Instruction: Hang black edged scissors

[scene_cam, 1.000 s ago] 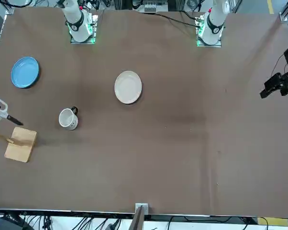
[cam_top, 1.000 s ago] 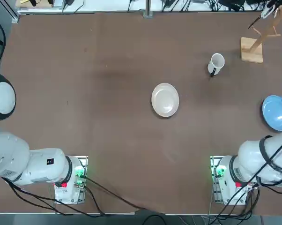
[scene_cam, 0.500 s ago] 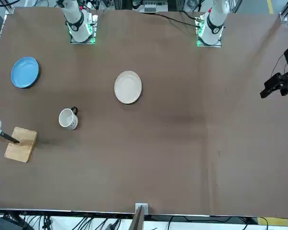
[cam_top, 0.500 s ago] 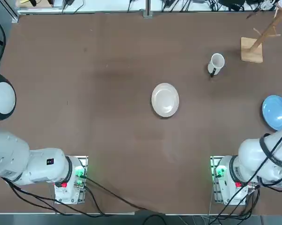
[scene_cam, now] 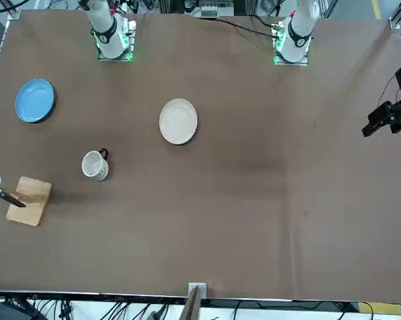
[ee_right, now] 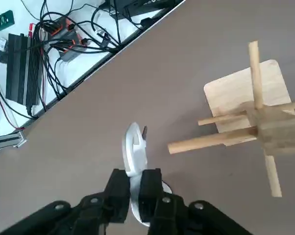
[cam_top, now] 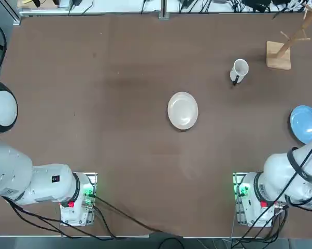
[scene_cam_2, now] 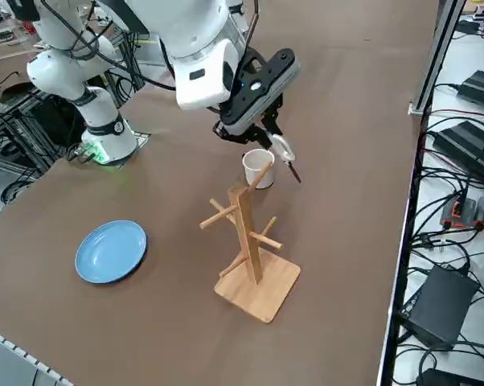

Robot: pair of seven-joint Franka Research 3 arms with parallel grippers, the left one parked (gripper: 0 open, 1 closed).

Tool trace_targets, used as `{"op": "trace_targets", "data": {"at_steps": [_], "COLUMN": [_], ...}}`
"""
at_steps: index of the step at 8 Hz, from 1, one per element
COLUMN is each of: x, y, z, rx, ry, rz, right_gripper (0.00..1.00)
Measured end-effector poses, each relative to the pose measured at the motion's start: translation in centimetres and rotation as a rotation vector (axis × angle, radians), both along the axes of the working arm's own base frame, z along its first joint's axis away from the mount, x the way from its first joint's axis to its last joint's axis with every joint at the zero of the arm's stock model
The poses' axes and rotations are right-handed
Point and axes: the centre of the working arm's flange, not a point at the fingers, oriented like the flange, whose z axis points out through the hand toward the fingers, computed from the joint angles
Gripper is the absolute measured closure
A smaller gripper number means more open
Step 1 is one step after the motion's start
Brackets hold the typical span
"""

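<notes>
The claw (ee_right: 135,183) grips the scissors (ee_right: 135,152) (white handles) between its fingers, beside the rack (ee_right: 271,125).

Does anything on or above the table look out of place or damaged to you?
Nothing stands out: the right gripper holds the white-handled scissors, and the white mug, wooden rack and blue plate look undamaged.

White-handled, dark-bladed scissors (ee_right: 135,155) aloft in the right pincer (ee_right: 135,188).
</notes>
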Motion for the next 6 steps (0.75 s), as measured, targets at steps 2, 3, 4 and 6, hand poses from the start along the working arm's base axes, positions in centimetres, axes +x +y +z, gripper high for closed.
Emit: {"op": "trace_targets", "data": {"at_steps": [2, 3, 4, 6], "x": [-0.2, -0.3, -0.6, -1.3], "y": [-0.9, -1.4, -2.1, -3.6], "z": [-0.7, -0.9, -1.0, -1.2], "rx": [0.004, 0.005, 0.006, 0.007], "ry": [0.008, 0.012, 0.013, 0.016], "rz": [-0.013, -0.019, -0.026, -0.033], "right_gripper": [0.87, 0.87, 0.87, 0.87]}}
